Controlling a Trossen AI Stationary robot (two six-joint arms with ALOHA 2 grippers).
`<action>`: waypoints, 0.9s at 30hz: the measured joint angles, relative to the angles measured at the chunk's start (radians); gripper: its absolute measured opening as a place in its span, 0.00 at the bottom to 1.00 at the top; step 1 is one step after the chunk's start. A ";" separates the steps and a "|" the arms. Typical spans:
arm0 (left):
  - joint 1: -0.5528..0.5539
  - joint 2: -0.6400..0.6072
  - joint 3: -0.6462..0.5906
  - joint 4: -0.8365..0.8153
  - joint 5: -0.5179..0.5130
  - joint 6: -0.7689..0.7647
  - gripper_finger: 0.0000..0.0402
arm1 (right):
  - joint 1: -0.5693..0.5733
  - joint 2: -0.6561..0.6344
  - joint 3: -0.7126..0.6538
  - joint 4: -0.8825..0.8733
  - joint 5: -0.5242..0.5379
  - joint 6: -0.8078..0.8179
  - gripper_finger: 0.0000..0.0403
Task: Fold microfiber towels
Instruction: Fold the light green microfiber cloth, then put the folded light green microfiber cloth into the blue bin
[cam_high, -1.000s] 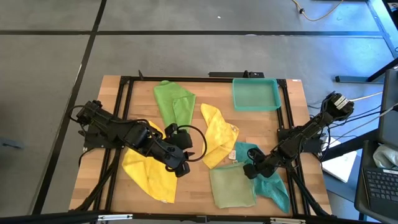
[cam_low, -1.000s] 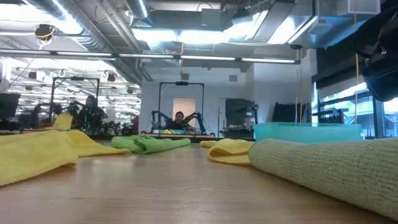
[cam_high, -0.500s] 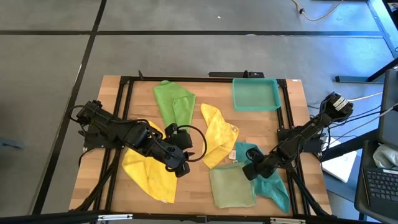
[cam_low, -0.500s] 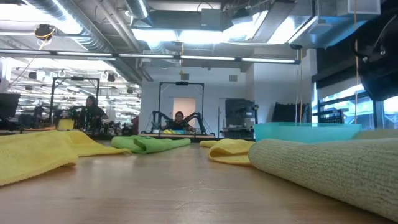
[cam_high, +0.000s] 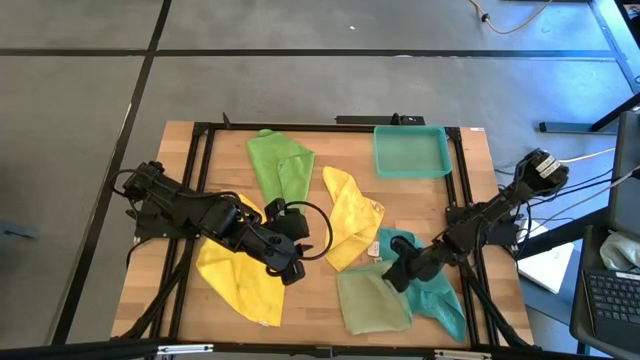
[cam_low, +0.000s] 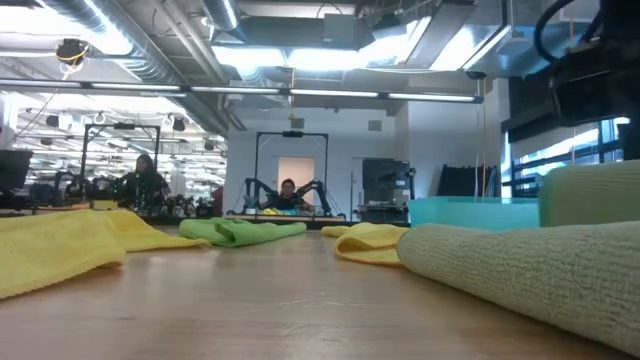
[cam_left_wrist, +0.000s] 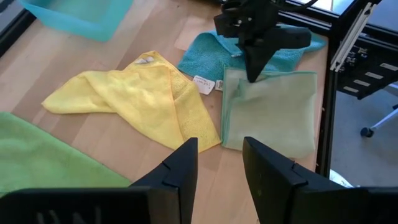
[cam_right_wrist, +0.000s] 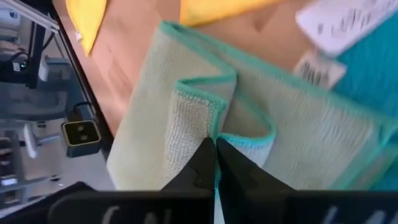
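Note:
A pale olive towel (cam_high: 370, 302) lies flat near the front edge, partly over a teal towel (cam_high: 436, 296). My right gripper (cam_high: 397, 274) is shut on the olive towel at its far right corner. One yellow towel (cam_high: 352, 212) lies crumpled at mid-table, and a bright green one (cam_high: 280, 165) lies behind it. My left gripper (cam_high: 287, 266) hovers open over the edge of a second yellow towel (cam_high: 238, 282). The left wrist view shows bare wood between its fingers (cam_left_wrist: 186, 163). My right gripper pinches the olive towel's teal-hemmed edge (cam_right_wrist: 208, 118) between its two shut fingers, near the far right corner (cam_left_wrist: 244, 79). The fingers slant down from the table's right. The pinched hem is bunched into a small raised fold (cam_low: 590, 195). The rest of the towel lies on the table.
A rigid teal tray (cam_high: 410, 150) stands at the back right. A black cable loop (cam_high: 305, 228) lies beside my left arm. The table's black frame rails (cam_high: 462, 190) run along both sides. Bare wood (cam_high: 300, 310) shows between the front towels.
My right gripper has shifted a little toward the table's left at the olive towel's far right corner. The part of the towel's edge there has risen off the table. The rest of the towel has stayed flat.

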 joint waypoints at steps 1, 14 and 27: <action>0.000 0.000 0.000 0.000 0.000 0.000 0.30 | -0.013 0.000 0.000 0.000 0.001 -0.025 0.01; 0.000 0.000 0.000 0.000 0.000 -0.024 0.30 | -0.101 0.000 0.000 -0.206 -0.230 -0.082 0.03; 0.005 0.010 0.000 0.001 0.000 -0.027 0.30 | -0.103 -0.032 0.030 -0.283 -0.113 -0.140 0.19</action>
